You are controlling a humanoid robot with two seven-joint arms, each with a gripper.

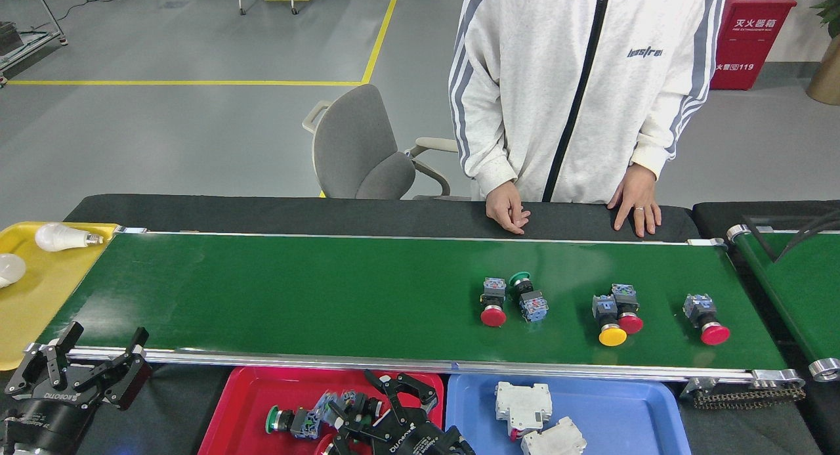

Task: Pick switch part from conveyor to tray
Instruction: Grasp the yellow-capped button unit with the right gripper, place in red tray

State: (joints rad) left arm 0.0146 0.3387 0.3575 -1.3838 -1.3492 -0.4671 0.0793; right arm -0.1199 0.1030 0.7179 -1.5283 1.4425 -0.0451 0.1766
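Over the red tray [420, 383] at 6 o'clock, the right pincer [367, 402] has its black fingers spread around a blurred switch part [328, 402] of grey-blue blocks, though whether they touch it I cannot tell. At 8 o'clock the left pincer [85, 369] hangs open and empty beside the conveyor [295, 297]. Five more switches lie at 3 o'clock on that green belt, with red, green and yellow caps.

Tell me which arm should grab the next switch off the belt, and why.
Right, probably. The right gripper hangs over the red tray, nearer the red-capped switch leading the group on the conveyor. The left gripper sits open by the belt's far left end.
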